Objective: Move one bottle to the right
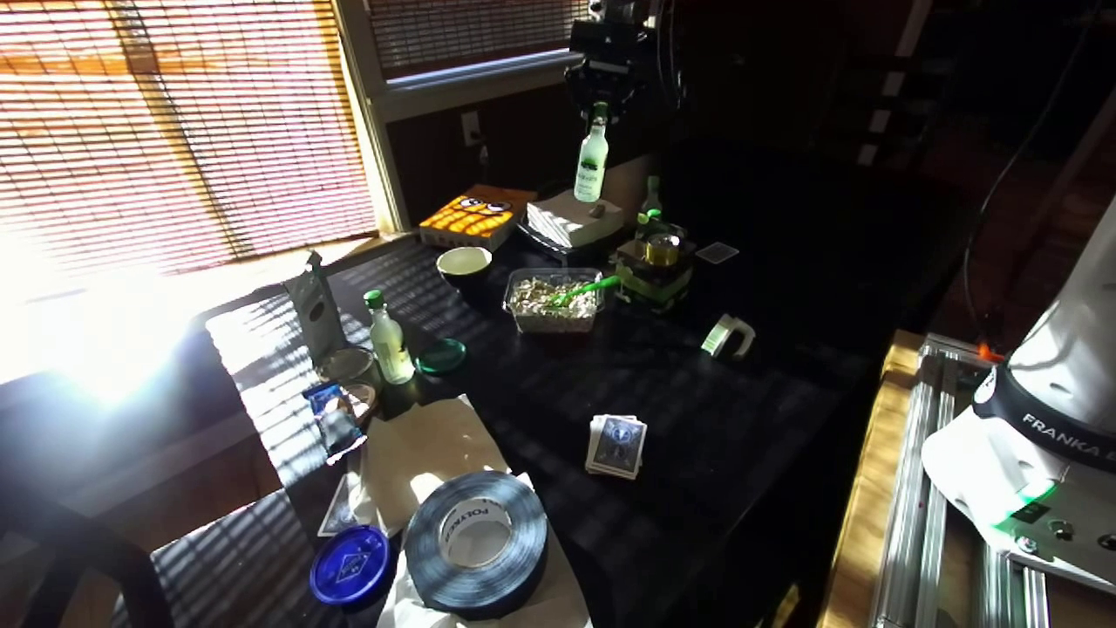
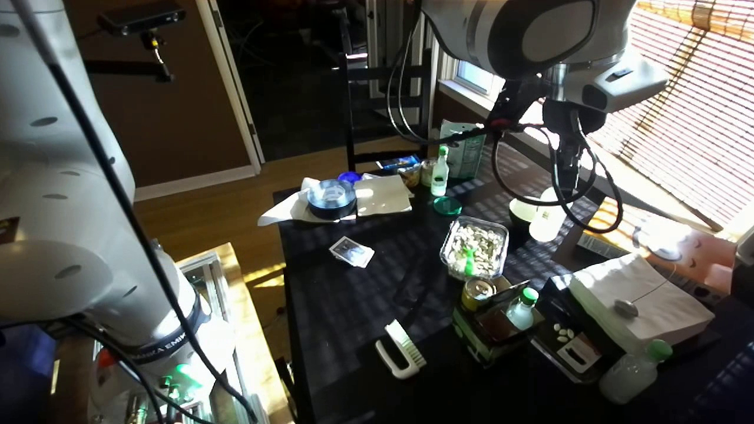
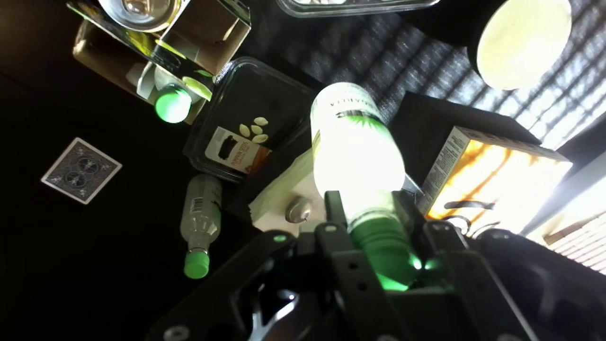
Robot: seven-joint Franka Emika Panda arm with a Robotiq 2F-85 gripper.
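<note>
A pale green bottle [image 3: 357, 142] hangs in the air with its base angled away from my wrist camera. My gripper [image 3: 369, 206] is shut around its neck and green cap. In both exterior views this bottle [image 1: 591, 166] is held above the far part of the table; its cap is hidden by the fingers and cables in an exterior view [image 2: 548, 218]. A similar bottle [image 1: 391, 344] stands by the grey pouch. Another clear bottle [image 2: 523, 309] sits in the carton, and one more [image 3: 201, 213] is beside the black tray on the dark tabletop.
Below are a white paper stack [image 1: 571, 220] and an orange box [image 1: 479, 218]. Around them stand a bowl [image 1: 465, 262], the food tray [image 1: 555, 325] with a green fork, and a carton [image 1: 654, 283]. A brush [image 2: 400, 350] and playing cards [image 1: 616, 447] lie nearer the robot base.
</note>
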